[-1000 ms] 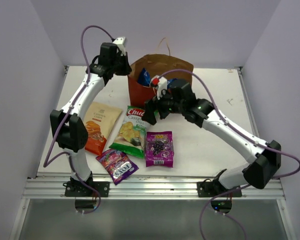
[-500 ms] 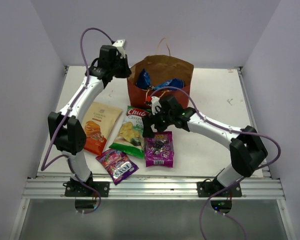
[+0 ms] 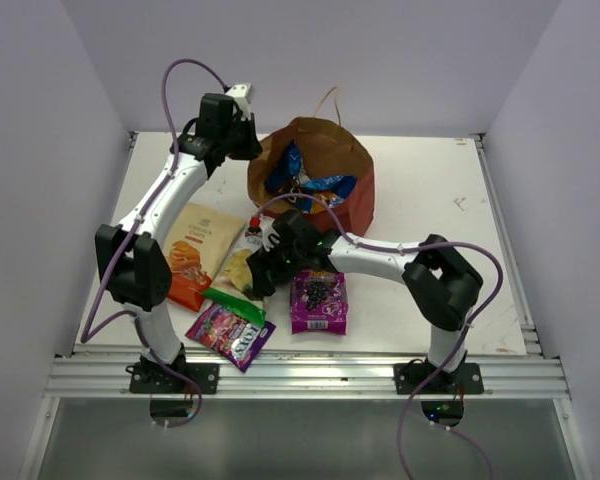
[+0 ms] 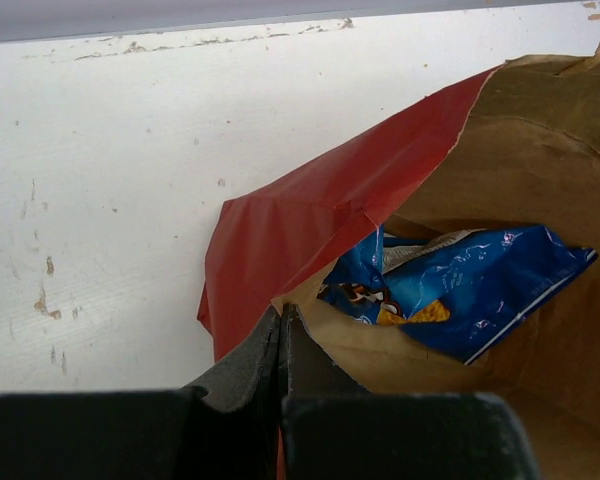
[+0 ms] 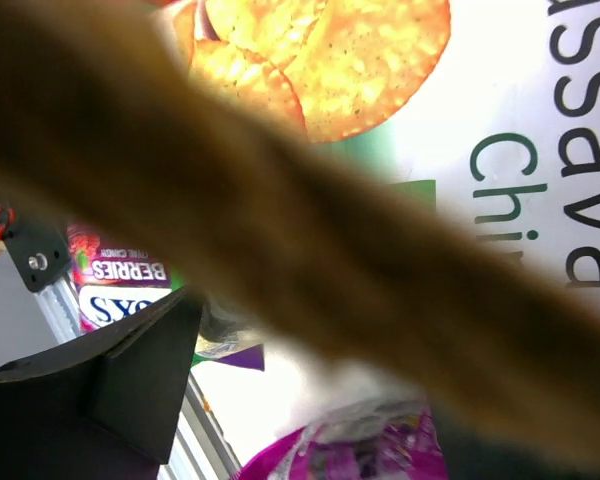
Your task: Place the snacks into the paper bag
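The paper bag (image 3: pixel 350 195) stands at the back with its mouth wide; the blue Doritos (image 3: pixel 308 182) lies inside, also in the left wrist view (image 4: pixel 460 290). My left gripper (image 3: pixel 244 138) is shut on the bag's left rim (image 4: pixel 282 322). My right gripper (image 3: pixel 263 268) is low over the Chuba packet (image 3: pixel 238 272), its jaws apart; the packet fills the right wrist view (image 5: pixel 500 150), with my gripper (image 5: pixel 310 435) beneath it. The beige-orange chips (image 3: pixel 195 250) lie to the left. One purple candy pack (image 3: pixel 318 298) lies beside the gripper, the other (image 3: pixel 230 336) near the front edge.
A blurred brown band (image 5: pixel 280 230) crosses the right wrist view and hides much of it. The aluminium rail (image 3: pixel 300 375) runs along the table's front edge. White walls close in the table at the back and both sides.
My right arm swung from the bag down and left onto the Chuba packet. That packet and the front purple pack shifted toward the front. The bag's mouth spread wider.
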Robot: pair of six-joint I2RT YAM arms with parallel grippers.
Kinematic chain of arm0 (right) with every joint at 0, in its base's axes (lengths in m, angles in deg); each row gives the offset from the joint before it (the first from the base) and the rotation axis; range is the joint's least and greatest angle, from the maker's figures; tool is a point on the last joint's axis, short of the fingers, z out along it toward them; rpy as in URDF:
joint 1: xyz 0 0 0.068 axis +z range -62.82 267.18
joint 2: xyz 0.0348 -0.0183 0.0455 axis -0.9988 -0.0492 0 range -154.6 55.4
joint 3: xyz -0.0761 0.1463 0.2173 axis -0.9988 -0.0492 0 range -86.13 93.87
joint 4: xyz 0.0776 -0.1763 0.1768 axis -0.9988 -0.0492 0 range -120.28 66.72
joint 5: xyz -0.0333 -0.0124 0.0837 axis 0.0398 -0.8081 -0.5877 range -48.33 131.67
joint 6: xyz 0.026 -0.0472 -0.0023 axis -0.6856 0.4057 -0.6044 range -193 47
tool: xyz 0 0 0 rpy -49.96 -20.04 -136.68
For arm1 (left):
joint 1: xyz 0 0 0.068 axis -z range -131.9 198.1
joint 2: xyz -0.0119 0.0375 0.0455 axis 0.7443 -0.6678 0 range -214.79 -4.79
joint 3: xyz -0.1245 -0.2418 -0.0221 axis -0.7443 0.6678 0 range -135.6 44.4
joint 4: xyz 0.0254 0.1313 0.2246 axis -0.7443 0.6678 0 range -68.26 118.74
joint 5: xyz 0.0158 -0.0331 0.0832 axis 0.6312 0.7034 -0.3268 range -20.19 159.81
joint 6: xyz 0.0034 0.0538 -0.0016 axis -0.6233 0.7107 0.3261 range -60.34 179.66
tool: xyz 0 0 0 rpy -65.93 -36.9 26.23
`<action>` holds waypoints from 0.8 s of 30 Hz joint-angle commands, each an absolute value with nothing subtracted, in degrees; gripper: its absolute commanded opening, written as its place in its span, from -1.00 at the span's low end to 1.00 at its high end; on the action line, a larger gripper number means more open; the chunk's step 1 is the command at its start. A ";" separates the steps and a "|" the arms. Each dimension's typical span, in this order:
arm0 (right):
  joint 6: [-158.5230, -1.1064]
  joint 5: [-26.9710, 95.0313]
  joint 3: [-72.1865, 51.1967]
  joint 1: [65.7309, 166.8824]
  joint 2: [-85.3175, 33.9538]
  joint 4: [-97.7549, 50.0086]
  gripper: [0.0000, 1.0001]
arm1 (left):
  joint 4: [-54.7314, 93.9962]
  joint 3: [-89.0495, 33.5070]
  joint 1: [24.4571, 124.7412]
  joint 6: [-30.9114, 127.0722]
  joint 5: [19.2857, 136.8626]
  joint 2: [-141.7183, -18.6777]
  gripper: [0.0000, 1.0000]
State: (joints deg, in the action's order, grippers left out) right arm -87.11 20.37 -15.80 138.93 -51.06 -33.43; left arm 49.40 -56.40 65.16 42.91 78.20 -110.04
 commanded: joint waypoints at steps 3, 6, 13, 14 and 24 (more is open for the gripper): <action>-87.76 24.61 -13.62 139.91 -52.18 -32.95 0.45 | 51.79 -55.18 65.50 45.16 78.51 -107.36 -1.00; -87.94 25.67 -13.71 140.00 -52.44 -33.65 0.09 | 51.71 -55.18 65.50 45.42 78.86 -107.53 -1.00; -85.75 27.34 -11.69 140.00 -50.52 -39.17 -0.68 | 51.62 -56.06 65.50 45.60 79.74 -107.97 -1.00; -84.53 27.43 -10.90 140.09 -49.81 -40.32 -0.77 | 51.62 -56.15 65.50 45.42 79.83 -107.98 -1.00; -77.93 22.78 2.28 140.00 -39.17 -61.14 -1.00 | 52.32 -58.34 65.50 44.46 79.22 -108.50 -1.00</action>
State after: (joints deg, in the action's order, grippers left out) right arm -81.75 25.38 -5.05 140.11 -45.26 -54.13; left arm 49.90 -56.13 65.16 44.22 78.92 -109.56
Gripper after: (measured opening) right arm 0.011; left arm 0.007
